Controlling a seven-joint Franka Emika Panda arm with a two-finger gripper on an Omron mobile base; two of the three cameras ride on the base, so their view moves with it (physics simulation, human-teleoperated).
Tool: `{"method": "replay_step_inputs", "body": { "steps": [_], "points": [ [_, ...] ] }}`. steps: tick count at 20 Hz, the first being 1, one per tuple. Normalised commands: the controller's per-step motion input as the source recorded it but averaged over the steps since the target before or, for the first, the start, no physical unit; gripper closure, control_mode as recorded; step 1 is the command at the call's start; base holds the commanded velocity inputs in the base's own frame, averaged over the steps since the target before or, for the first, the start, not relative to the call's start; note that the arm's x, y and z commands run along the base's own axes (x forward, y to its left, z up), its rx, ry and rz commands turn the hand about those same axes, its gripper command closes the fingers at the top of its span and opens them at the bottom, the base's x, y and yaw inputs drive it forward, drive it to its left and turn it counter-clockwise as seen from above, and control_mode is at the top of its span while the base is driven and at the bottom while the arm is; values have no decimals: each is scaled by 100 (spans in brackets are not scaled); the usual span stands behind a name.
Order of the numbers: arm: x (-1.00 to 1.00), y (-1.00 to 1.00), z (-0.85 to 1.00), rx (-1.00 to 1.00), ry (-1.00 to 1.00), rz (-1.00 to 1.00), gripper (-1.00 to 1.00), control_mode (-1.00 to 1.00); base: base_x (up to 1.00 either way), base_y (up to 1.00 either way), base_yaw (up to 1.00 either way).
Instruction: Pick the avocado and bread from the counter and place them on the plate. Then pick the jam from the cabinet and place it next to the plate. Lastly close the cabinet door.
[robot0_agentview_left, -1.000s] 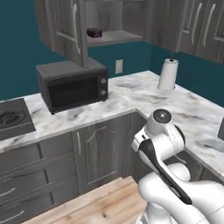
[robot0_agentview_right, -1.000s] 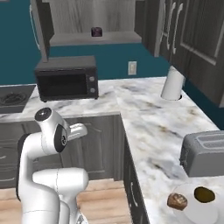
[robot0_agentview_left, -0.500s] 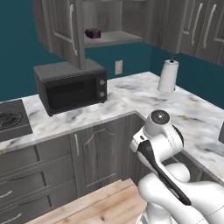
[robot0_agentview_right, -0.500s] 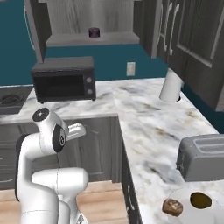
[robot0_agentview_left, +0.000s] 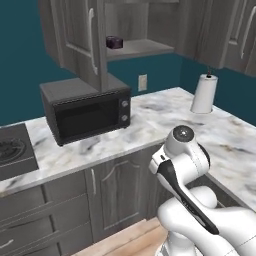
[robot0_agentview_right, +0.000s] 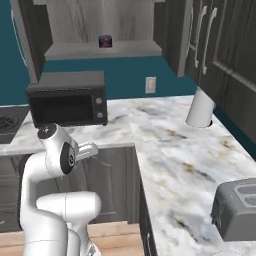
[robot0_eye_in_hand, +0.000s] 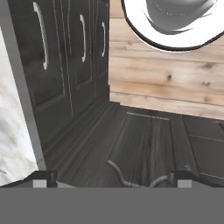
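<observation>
- End effector (robot0_eye_in_hand: 112, 177): hand view has two dark tips standing at the bottom corners, well apart, nothing between them, so jaws wide and empty.
- It looks down along the low cupboard fronts (robot0_eye_in_hand: 65, 65) at the wooden floor (robot0_eye_in_hand: 166, 83), with the bench (robot0_eye_in_hand: 13, 131) edge at the left of that view; so it hangs above bench height.
- Jam (robot0_agentview_left: 114, 42): small dark purple jar on the cabinet (robot0_agentview_right: 100, 50) inner shelf, above the microwave (robot0_agentview_left: 87, 112).
- Key relation: jar lies well above and ahead of the end effector, with the microwave and bench between. Judgement: a big upward swing is needed first, then a forward reach into the shelf.
- Cabinet door (robot0_agentview_left: 80, 40) stands swung out to the left of the shelf, bar handle (robot0_agentview_left: 92, 40) facing outward, opening unblocked.
- Jar looks squat and upright, no clear long axis; side grasp seems natural.
- Toaster (robot0_agentview_right: 237, 210) and paper towel roll (robot0_agentview_right: 200, 107) sit on the right bench run.
- Avocado, bread, plate: can't place them from these views.
</observation>
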Motion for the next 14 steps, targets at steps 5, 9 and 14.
{"method": "replay_step_inputs", "body": {
  "steps": [5,9,14],
  "points": [
    [0,0,0,0,0,0,-100,100,52,0,0],
    [0,0,0,0,0,0,-100,100,35,0,0],
    [0,0,0,0,0,0,-100,100,41,0,0]
  ]
}}
